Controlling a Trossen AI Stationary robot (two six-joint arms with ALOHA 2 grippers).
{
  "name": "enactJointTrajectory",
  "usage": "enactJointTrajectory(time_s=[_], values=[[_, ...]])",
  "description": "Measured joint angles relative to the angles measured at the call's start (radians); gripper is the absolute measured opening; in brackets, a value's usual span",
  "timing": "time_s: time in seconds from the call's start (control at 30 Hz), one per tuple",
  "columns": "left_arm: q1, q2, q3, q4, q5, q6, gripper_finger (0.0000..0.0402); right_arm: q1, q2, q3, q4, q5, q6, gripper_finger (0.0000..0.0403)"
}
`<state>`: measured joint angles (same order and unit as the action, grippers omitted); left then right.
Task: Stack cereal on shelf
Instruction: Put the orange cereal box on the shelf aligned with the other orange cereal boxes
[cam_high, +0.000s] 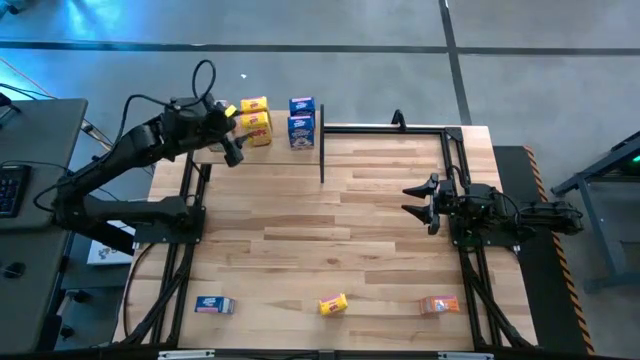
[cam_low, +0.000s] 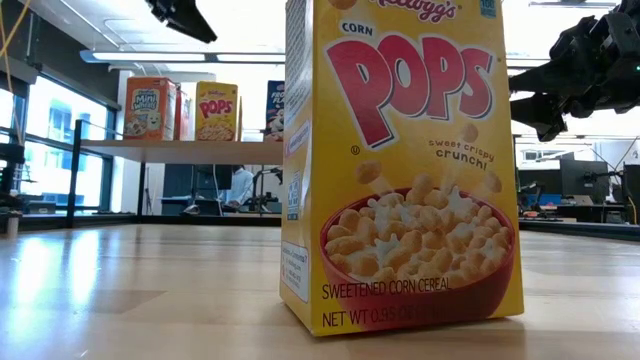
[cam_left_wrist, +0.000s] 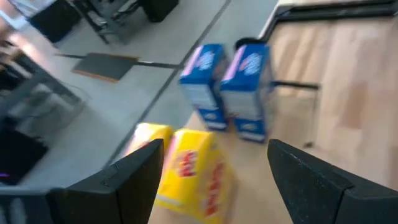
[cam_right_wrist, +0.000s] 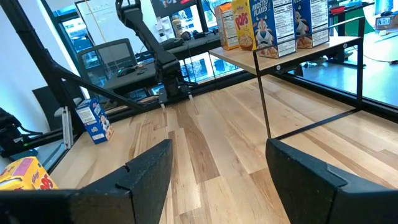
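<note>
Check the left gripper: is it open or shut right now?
Open. In the left wrist view the left gripper shows its two fingers wide apart with nothing between them, above the yellow cereal boxes on the shelf.

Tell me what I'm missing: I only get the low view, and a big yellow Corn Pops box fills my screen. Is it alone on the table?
Observer: No. From above, a blue box sits to one side of your yellow box and an orange-red box to the other.
Visitor: Where are the robot's hands?
Observer: The left hand hovers open by the shelved yellow boxes.
Visitor: And the other?
Observer: The right hand is open, at the table's right side.
</note>
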<state>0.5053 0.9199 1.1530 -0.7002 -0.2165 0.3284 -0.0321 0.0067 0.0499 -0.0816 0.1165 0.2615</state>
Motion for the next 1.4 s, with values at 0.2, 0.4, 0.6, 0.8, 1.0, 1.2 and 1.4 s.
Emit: enactJointTrajectory(time_s=[0.2, 0.4, 0.6, 0.8, 1.0, 1.2, 1.4], values=[[-0.109, 0.018, 0.000, 0.000, 0.001, -0.129, 0.0278, 0.000, 0.000, 0.000, 0.000, 0.000, 0.000, 0.0250], [-0.212, 0.049, 0.000, 0.001, 0.001, -0.222, 0.0278, 0.000, 0.000, 0.000, 0.000, 0.000, 0.000, 0.0250], [-0.306, 0.086, 0.000, 0.002, 0.001, -0.303, 0.0278, 0.000, 0.000, 0.000, 0.000, 0.000, 0.000, 0.0250], [-0.388, 0.139, 0.000, 0.021, 0.001, -0.367, 0.0278, 0.000, 0.000, 0.000, 0.000, 0.000, 0.000, 0.0250], [-0.457, 0.202, 0.000, 0.085, 0.001, -0.406, 0.0278, 0.000, 0.000, 0.000, 0.000, 0.000, 0.000, 0.0250], [-0.508, 0.259, 0.000, 0.143, 0.001, -0.412, 0.0278, 0.000, 0.000, 0.000, 0.000, 0.000, 0.000, 0.0250], [-0.546, 0.310, 0.001, 0.208, 0.001, -0.432, 0.0278, 0.000, 0.000, 0.000, 0.000, 0.000, 0.000, 0.0250]])
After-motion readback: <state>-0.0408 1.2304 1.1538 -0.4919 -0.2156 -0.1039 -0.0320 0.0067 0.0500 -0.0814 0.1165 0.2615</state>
